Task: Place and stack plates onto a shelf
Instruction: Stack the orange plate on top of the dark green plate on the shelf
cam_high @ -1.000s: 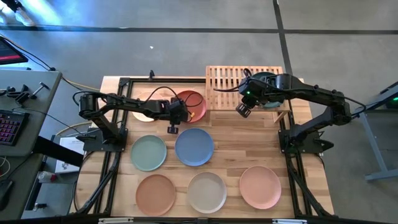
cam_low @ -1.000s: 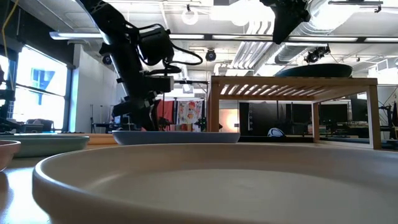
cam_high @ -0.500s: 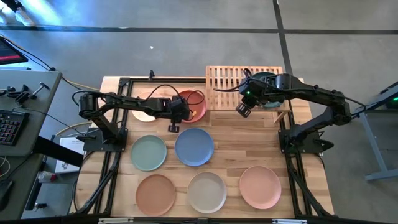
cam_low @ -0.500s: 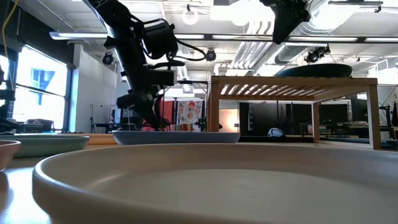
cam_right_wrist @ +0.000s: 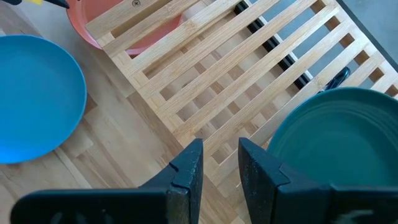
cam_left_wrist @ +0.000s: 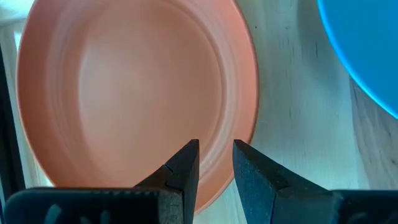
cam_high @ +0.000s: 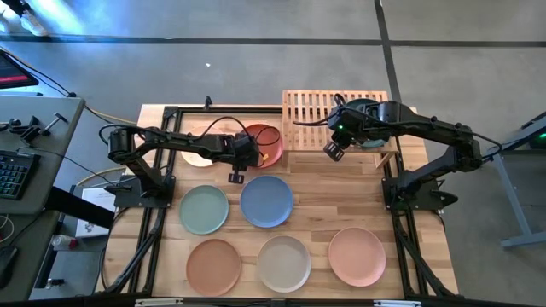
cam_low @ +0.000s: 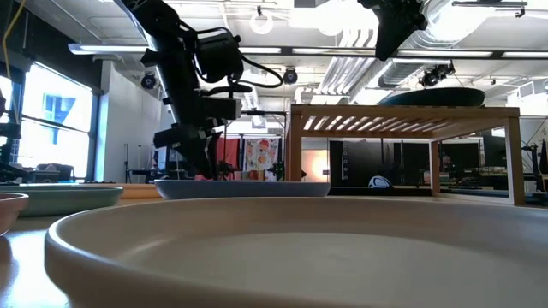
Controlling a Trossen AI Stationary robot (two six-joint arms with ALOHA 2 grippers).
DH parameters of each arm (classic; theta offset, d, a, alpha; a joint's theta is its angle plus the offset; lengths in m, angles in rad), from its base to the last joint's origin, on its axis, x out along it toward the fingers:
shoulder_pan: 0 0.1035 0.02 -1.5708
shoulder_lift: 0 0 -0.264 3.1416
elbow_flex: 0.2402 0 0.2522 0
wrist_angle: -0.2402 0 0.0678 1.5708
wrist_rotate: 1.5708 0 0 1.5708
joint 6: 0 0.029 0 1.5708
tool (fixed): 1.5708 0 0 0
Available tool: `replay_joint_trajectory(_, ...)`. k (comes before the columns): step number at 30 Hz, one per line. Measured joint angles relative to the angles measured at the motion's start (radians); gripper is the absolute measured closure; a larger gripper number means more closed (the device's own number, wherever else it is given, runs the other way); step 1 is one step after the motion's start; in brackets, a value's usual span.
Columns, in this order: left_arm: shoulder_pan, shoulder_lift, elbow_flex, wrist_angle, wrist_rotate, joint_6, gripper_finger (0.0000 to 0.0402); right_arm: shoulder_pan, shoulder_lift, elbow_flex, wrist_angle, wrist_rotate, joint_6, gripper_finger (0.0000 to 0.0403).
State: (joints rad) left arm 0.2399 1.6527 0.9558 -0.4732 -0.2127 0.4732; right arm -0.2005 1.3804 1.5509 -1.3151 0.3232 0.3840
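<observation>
Plates wait in rows on the table. Leftmost, the left gripper [cam_high: 236, 176] hangs over the near rim of the red-orange plate [cam_left_wrist: 130, 93], fingers slightly apart, nothing held. To grip well, it likely needs one finger inside the rim and one outside before closing. The blue plate [cam_high: 267, 200] lies just beside, so room there is tight. Further right, the shelf [cam_high: 316, 119] has bare slats beside the teal plate [cam_right_wrist: 336, 149]. The right gripper [cam_high: 333, 150] hovers at the shelf's front edge, fingers slightly apart, empty.
</observation>
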Motion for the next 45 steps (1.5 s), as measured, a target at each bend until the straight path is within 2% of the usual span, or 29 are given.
replay_joint_trajectory(14,-0.052,0.000,0.000,-0.010,-0.020,0.000,0.0314,0.000,0.000,0.000,0.000,0.001,0.000,0.0326)
replay_joint_trajectory(45,-0.016,0.057,0.000,0.026,-0.001,0.000,0.0314,0.000,0.000,0.000,0.000,0.002,0.000,0.0326)
